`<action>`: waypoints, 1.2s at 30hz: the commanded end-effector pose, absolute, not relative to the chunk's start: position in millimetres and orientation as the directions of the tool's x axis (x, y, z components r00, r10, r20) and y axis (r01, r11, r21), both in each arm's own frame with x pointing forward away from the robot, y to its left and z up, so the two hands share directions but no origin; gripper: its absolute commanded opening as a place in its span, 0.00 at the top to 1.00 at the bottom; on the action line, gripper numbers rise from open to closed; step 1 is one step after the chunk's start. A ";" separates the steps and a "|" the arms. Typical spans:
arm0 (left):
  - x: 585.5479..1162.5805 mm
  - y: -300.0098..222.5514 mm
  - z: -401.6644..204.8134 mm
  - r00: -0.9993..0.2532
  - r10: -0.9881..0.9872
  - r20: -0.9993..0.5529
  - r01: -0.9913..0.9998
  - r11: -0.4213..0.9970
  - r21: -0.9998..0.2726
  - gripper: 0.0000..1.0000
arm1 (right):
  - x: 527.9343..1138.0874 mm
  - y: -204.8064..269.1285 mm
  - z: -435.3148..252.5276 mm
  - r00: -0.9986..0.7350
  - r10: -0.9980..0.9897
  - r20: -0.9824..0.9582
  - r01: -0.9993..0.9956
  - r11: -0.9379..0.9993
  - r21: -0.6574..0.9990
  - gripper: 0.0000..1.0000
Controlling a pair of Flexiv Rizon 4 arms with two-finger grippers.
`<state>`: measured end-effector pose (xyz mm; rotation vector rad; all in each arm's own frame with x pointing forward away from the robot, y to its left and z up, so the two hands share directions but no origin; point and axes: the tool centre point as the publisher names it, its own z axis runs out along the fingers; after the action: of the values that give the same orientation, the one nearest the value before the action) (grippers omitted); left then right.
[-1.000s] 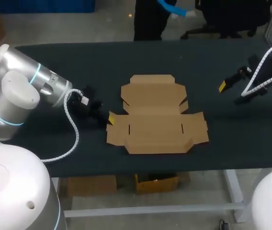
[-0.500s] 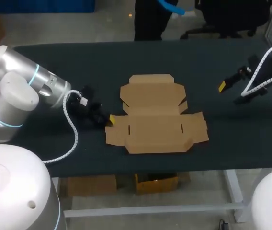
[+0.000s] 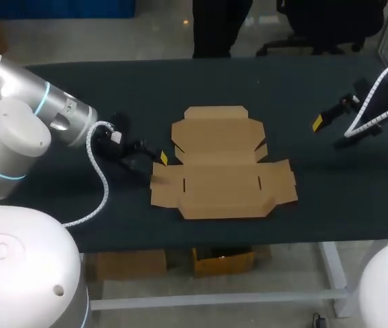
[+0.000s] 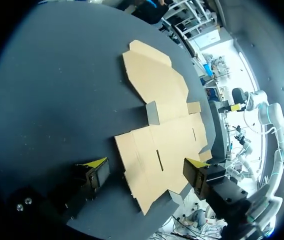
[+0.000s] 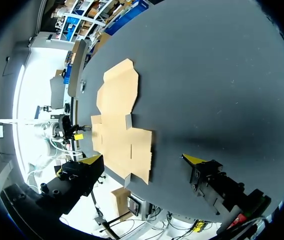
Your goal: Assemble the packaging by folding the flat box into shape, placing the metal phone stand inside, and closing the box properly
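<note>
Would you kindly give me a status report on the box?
Left end effector open, at edge of box. Right end effector open, apart. Box flat, unfolded. Stand not seen.

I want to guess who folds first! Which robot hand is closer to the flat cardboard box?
The left gripper, just at the flat box's edge; the right gripper hangs well away.

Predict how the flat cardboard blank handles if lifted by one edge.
Flat brown cardboard box blank probably light and floppy: a thin sheet, scored into many flaps. Lying flat on the dark table, it likely slides if pushed.
</note>
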<state>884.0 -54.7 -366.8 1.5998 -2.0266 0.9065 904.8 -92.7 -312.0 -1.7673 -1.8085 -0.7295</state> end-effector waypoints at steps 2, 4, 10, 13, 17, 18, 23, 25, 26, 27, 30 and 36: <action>880.8 -46.7 -350.2 -0.269 -0.715 0.646 -0.958 0.131 -0.254 0.00 | 905.3 -93.0 -313.7 -0.025 0.726 0.687 1.000 0.008 0.027 0.00; 882.4 -44.6 -345.9 -0.277 -0.717 0.640 -0.955 0.134 -0.263 0.00 | 905.9 -93.6 -313.4 -0.021 0.726 0.688 0.999 -0.002 0.033 0.00; 889.0 -38.4 -332.9 -0.297 -0.731 0.614 -0.947 0.142 -0.290 0.00 | 909.9 -93.5 -313.2 -0.012 0.724 0.690 1.000 -0.011 0.029 0.00; 894.0 -32.4 -325.2 -0.320 -0.739 0.593 -0.940 0.170 -0.296 0.00 | 912.9 -93.8 -313.5 -0.005 0.724 0.690 1.000 -0.015 0.023 0.00; 897.5 -28.1 -320.3 -0.330 -0.749 0.574 -0.937 0.186 -0.297 0.00 | 913.7 -94.1 -313.2 -0.003 0.725 0.688 1.000 -0.018 0.024 0.00; 897.5 -28.1 -320.3 -0.330 -0.749 0.574 -0.937 0.186 -0.297 0.00 | 913.7 -94.1 -313.2 -0.003 0.725 0.688 1.000 -0.018 0.024 0.00; 897.5 -28.1 -320.3 -0.330 -0.749 0.574 -0.937 0.186 -0.297 0.00 | 913.7 -94.1 -313.2 -0.003 0.725 0.688 1.000 -0.018 0.024 0.00; 897.5 -28.1 -320.3 -0.330 -0.749 0.574 -0.937 0.186 -0.297 0.00 | 913.7 -94.1 -313.2 -0.003 0.725 0.688 1.000 -0.018 0.024 0.00; 897.5 -28.1 -320.3 -0.330 -0.749 0.574 -0.937 0.186 -0.297 0.00 | 913.7 -94.1 -313.2 -0.003 0.725 0.688 1.000 -0.018 0.024 0.00; 897.5 -28.1 -320.3 -0.330 -0.749 0.574 -0.937 0.186 -0.297 0.00 | 913.7 -94.1 -313.2 -0.003 0.725 0.688 1.000 -0.018 0.024 0.00; 897.5 -28.1 -320.3 -0.330 -0.749 0.574 -0.937 0.186 -0.297 0.00 | 913.7 -94.1 -313.2 -0.003 0.725 0.688 1.000 -0.018 0.024 0.00; 899.2 -27.6 -320.5 -0.320 -0.752 0.575 -0.940 0.175 -0.294 0.00 | 913.7 -94.1 -313.2 -0.003 0.725 0.688 1.000 -0.018 0.024 0.00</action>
<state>898.0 -27.7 -321.0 1.6053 -2.1608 0.8918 913.0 -93.1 -313.6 -1.7994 -1.7796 -0.7418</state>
